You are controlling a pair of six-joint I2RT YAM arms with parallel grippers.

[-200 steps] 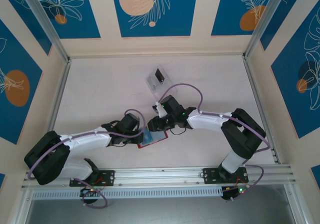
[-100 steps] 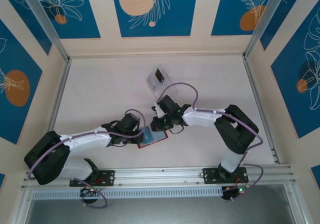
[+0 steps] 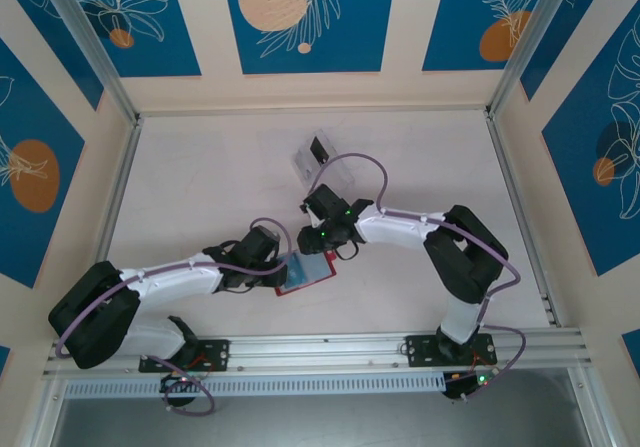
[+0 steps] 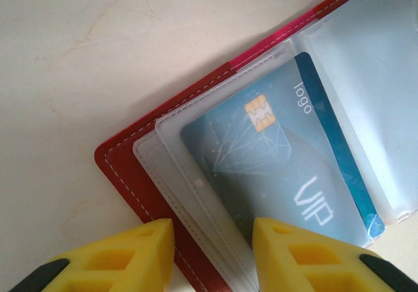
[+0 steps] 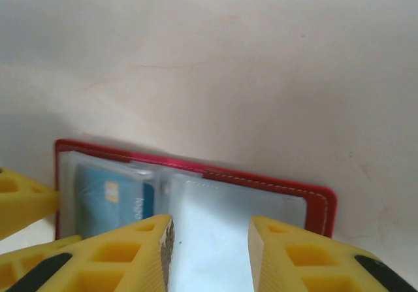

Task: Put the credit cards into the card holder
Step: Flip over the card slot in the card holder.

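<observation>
The red card holder [image 3: 290,289] lies open on the table, clear sleeves up. A blue credit card [image 4: 274,155] marked VIP sits inside a sleeve on one half. My left gripper [image 4: 213,256] is open at that half's outer edge [image 4: 130,174], one finger over the red border, the other over the sleeved card. From the far side, my right gripper [image 5: 209,253] hangs open over the other half, with an empty clear sleeve [image 5: 228,207] between its fingers. In the top view the left gripper [image 3: 280,270] and right gripper [image 3: 316,249] meet over the holder. A black card [image 3: 320,150] stands in a rack.
A clear plastic slotted rack [image 3: 325,165] stands behind the holder, close to the right arm's wrist. Metal rails [image 3: 120,197] border the table left and right. The left gripper's yellow finger [image 5: 19,200] pokes into the right wrist view beside the holder.
The right arm's wrist has slid left and a little toward the rack, and its jaws stand apart. The left arm and the card holder have not moved.
</observation>
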